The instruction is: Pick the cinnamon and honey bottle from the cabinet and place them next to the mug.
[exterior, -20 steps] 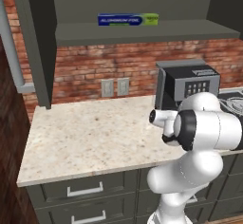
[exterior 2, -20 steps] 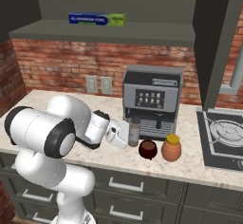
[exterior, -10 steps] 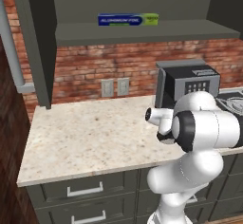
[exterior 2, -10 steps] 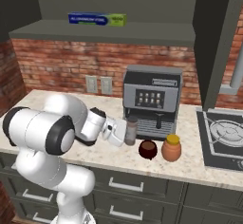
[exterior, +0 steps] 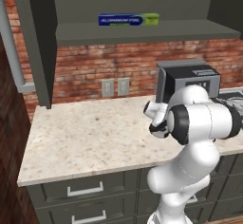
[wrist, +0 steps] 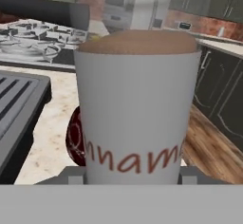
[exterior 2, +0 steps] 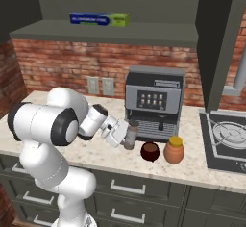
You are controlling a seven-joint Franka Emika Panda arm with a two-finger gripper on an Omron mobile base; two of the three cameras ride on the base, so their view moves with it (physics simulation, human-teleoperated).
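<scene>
My gripper (exterior 2: 124, 136) is shut on the cinnamon (exterior 2: 130, 136), a slim greyish-tan shaker held upright low over the counter, just left of the mug (exterior 2: 150, 151). The dark reddish-brown mug stands beside the honey bottle (exterior 2: 174, 150), an orange jar with a yellow lid. In the hand view the cinnamon (wrist: 137, 109) looms between my fingers, and the mug (wrist: 76, 140) peeks out behind it at the left. I cannot tell whether the shaker touches the counter. The cabinet (exterior 2: 105, 31) shelf hangs above.
A long blue foil box (exterior 2: 98, 19) lies on the cabinet shelf. A coffee machine (exterior 2: 154, 101) stands right behind the mug and jar. The stove (exterior 2: 228, 134) is at the counter's right end. Bare counter (exterior: 95, 137) stretches to the left.
The arm's elbow has risen and the cinnamon has shifted slightly left with the gripper. The mug and the honey bottle have stayed put.
</scene>
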